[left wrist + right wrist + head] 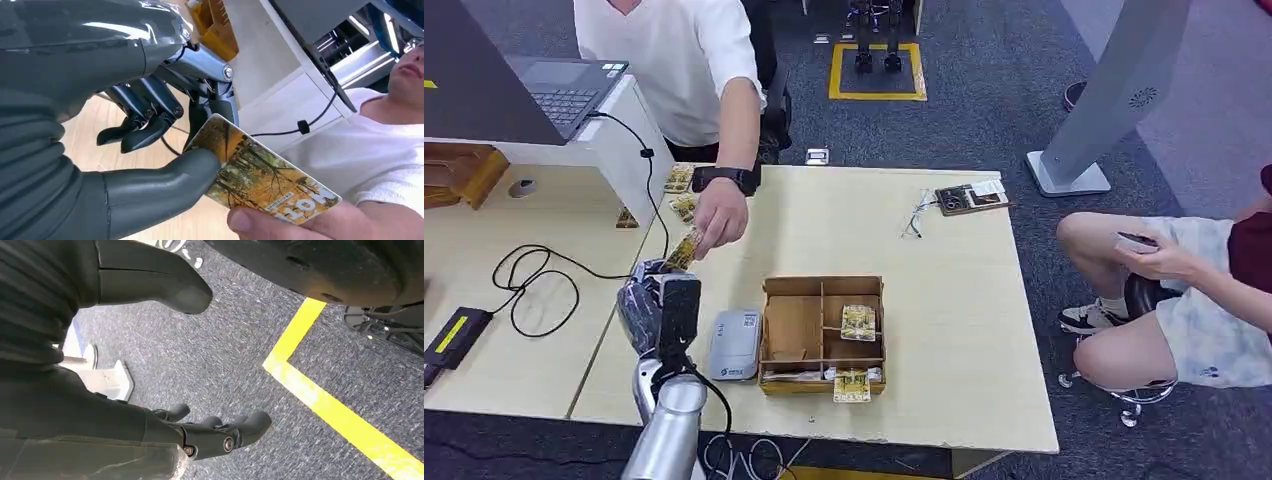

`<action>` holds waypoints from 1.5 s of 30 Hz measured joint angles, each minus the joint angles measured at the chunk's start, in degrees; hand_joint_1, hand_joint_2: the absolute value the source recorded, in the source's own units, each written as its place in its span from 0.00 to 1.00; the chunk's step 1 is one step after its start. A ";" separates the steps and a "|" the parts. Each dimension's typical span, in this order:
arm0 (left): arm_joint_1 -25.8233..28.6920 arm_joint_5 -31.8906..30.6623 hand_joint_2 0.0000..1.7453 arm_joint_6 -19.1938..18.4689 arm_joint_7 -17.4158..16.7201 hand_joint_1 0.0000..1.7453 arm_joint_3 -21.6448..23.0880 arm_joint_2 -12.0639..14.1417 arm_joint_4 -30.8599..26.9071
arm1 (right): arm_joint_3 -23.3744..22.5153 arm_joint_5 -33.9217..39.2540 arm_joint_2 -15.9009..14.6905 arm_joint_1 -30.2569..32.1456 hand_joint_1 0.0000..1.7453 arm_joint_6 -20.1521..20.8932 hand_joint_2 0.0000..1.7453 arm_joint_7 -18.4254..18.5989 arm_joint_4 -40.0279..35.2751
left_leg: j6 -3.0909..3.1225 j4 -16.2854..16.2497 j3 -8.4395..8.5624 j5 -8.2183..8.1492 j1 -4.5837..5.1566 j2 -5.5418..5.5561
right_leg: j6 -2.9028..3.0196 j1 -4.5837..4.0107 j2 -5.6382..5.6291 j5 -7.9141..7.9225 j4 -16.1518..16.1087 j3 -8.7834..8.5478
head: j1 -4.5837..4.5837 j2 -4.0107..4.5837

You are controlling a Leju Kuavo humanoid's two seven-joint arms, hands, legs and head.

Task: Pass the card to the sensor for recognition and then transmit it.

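Observation:
A card (682, 250) printed with yellow autumn trees hangs over the table's left part, above my raised left hand (659, 300). A person's hand (721, 215) holds its far end. In the left wrist view my thumb lies on the near corner of the card (260, 175) and a finger backs it from behind, so my left hand (150, 125) pinches it while the person's fingers (300, 225) still grip the other end. The grey sensor (735, 343) lies flat on the table just right of my left hand. My right hand (200, 432) hangs over the carpet, fingers apart, holding nothing.
A wooden divided box (776, 300) stands right of the sensor with a card (858, 322) inside and another (852, 386) at its front edge. More cards (679, 180) lie near the person's wrist. A laptop (564, 90) and cable (534, 280) are left; a seated person (1184, 290) is right.

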State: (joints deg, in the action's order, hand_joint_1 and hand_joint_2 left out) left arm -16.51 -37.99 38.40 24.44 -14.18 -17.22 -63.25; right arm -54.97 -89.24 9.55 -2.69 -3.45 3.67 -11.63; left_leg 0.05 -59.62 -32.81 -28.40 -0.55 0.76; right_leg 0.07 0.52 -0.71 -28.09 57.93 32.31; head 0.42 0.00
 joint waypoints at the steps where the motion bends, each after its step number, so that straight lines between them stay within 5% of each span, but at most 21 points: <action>1: -0.02 -0.02 1.00 0.00 -0.02 1.00 0.11 0.00 0.00 | 0.07 0.00 0.00 -0.01 0.00 0.00 1.00 0.00 0.00 | 0.00 0.00 0.00 0.00 0.00 0.00 | 0.00 0.00 0.00 0.00 0.00 0.00 | 0.00 0.00; 10: -0.42 1.38 1.00 0.00 -2.51 1.00 2.21 0.07 0.04 | 0.33 0.00 0.00 -0.04 0.00 -0.09 1.00 -0.17 0.00 | 0.00 0.01 -0.01 0.00 -0.01 0.00 | 0.00 0.00 0.01 0.00 0.01 0.01 | -0.02 0.00; 11: -0.45 1.77 1.00 0.00 -2.71 0.86 2.43 0.07 0.04 | 0.33 0.00 0.00 -0.04 0.00 -0.11 1.00 -0.17 0.00 | 0.00 0.01 -0.01 0.00 -0.01 0.00 | 0.00 0.00 0.00 0.00 0.01 0.01 | 0.00 0.00; 12: -0.49 2.63 1.00 0.00 -3.06 0.07 2.86 0.09 0.13 | 0.33 0.02 0.00 -0.04 0.00 -0.11 1.00 -0.17 0.00 | 0.00 0.01 -0.01 0.00 0.00 0.00 | 0.00 0.00 0.00 0.00 0.00 0.01 | 0.00 0.00; 13: -0.49 3.80 1.00 0.00 -3.58 0.00 3.60 0.18 0.24 | 0.33 0.02 0.00 -0.03 0.00 -0.15 1.00 -0.20 0.00 | 0.00 0.01 -0.01 0.00 -0.01 0.00 | 0.00 0.00 0.00 0.00 0.01 0.01 | -0.02 0.00; 38: 2.09 7.13 1.00 0.00 -1.51 0.00 8.00 0.74 -3.43 | 0.33 0.39 0.00 0.01 0.00 -0.87 1.00 -0.59 0.00 | 0.00 0.01 -0.03 0.00 -0.01 0.01 | 0.00 0.00 0.02 0.00 0.01 0.00 | 0.00 0.00; 45: 6.11 6.91 1.00 0.00 0.70 0.00 9.42 1.49 -9.40 | 0.31 1.25 0.00 0.07 0.00 -1.14 1.00 -0.59 0.00 | 0.00 0.01 -0.04 -0.02 -0.01 0.02 | -0.01 0.00 0.02 -0.02 0.00 0.01 | 0.00 0.00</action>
State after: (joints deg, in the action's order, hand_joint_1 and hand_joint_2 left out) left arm -10.41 -31.08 38.40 25.14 -4.76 -15.74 -72.66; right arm -54.66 -88.00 9.55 -2.62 -4.59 3.08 -11.63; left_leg 0.05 -59.61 -32.84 -28.41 -0.56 0.77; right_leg 0.06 0.52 -0.69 -28.11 57.93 32.32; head 0.42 0.00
